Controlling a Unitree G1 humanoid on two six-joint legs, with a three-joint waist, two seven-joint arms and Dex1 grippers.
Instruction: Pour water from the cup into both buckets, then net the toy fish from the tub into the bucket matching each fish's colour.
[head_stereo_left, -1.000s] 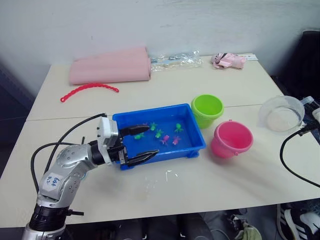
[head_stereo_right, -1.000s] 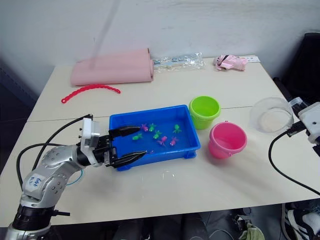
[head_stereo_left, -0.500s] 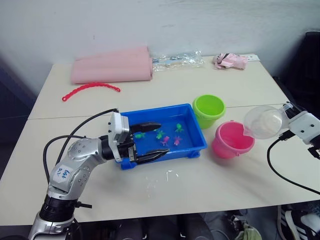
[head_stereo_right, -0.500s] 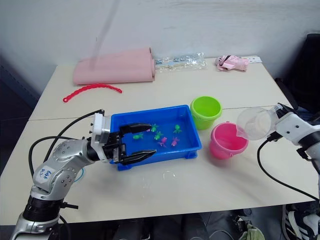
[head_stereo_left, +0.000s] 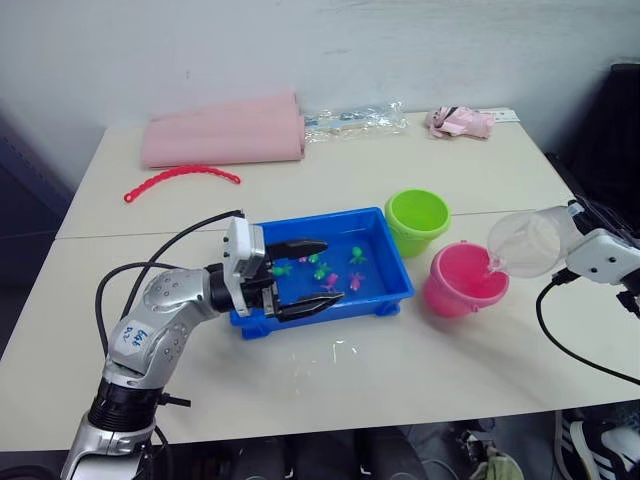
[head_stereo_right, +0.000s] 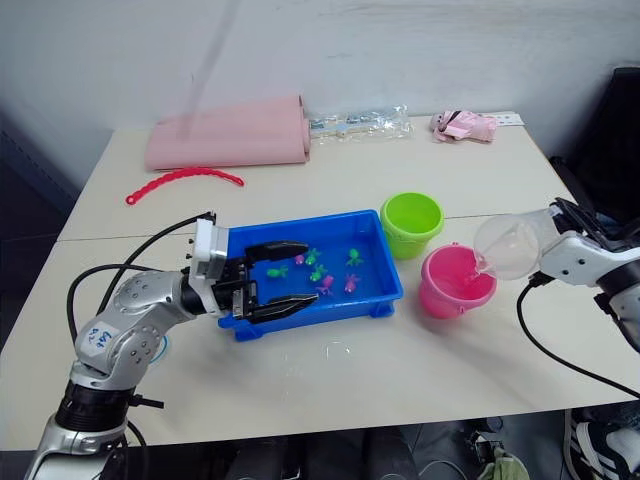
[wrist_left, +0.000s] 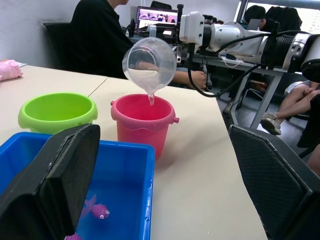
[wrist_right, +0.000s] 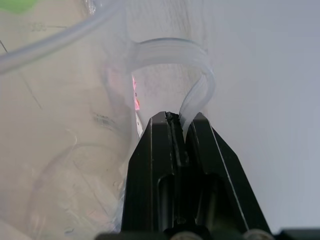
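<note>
The cup (head_stereo_left: 525, 244) hangs tipped on its side just above the pink bucket (head_stereo_left: 464, 280), at the bucket's 3 o'clock, its lip lowered over the rim. In the left wrist view a thin thread of water runs from the lip into the bucket. The cup is clear, with pale water pooled toward the lip. The right gripper (wrist_right: 174, 122) has its two black fingers pinched tight on the cup's clear loop handle. The green bucket (head_stereo_left: 417, 220) stands upright just beside the pink one, at its 11 o'clock. The tub (head_stereo_left: 388, 255) lies at the buckets' 9 o'clock, with small pink and green toy fish (head_stereo_left: 329, 280) in it. The left gripper (head_stereo_left: 308, 275) reaches over the tub's near-left part with its fingers spread wide, holding nothing. A red beaded chain (head_stereo_left: 180, 179) lies well apart at the tub's 11 o'clock.
</note>
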